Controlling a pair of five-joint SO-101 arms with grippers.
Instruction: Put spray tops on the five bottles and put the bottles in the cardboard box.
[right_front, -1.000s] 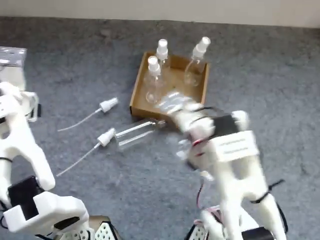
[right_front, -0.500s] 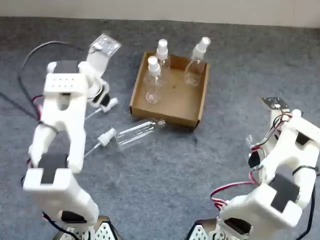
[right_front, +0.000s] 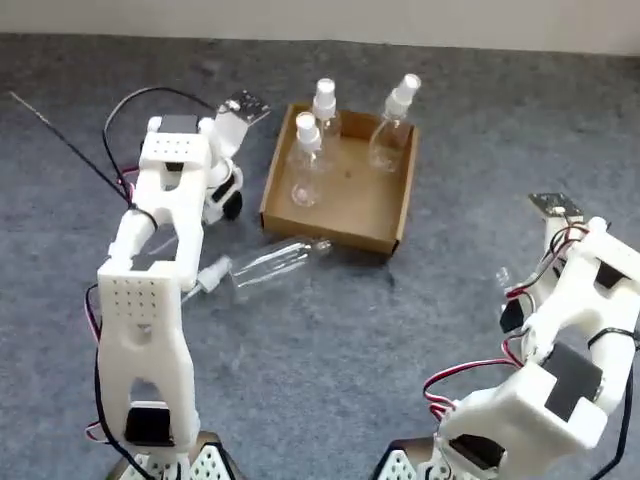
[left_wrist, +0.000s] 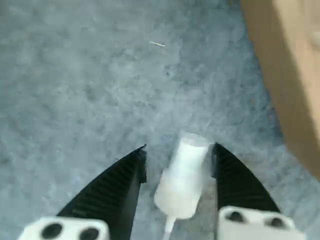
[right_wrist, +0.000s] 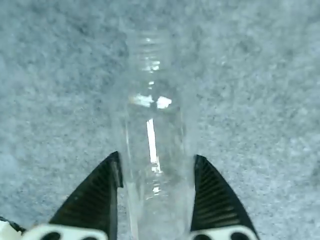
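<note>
Grey, carpet-like cover across the whole desk (right_front: 300, 380), and we're past the halfway mark on this one. The cardboard box (right_front: 350, 195) sits toward the far side with three bottles standing upright inside it, each wearing its spray top: one at the back corner (right_front: 323, 108), one in front of it (right_front: 304, 165), and one at the far right side (right_front: 390, 130). That leaves two to go!

Bottle number four, the lying bottle (right_front: 275, 263), is on its side just in front of the box, neck bare, with a loose spray top (right_front: 212, 274) resting right beside it on the desk.

Over to the left arm: the left tool (left_wrist: 179, 149) is spread wide, its fingers (left_wrist: 122, 185) on either side of the other spray top (left_wrist: 184, 175), which lies on the desk close to the box's left wall. No squeeze yet, there's daylight on both sides of that white cap.

On the right, well apart from the box, the right tool (right_wrist: 157, 159) has the uncapped bottle (right_wrist: 152, 110) between its fingers (right_wrist: 97, 195), which are pressed against both clear sides, so by my call it's clamped on it. The threaded neck points away from the wrist, open and waiting for a top. So: two tops to fit, two bottles to box.
</note>
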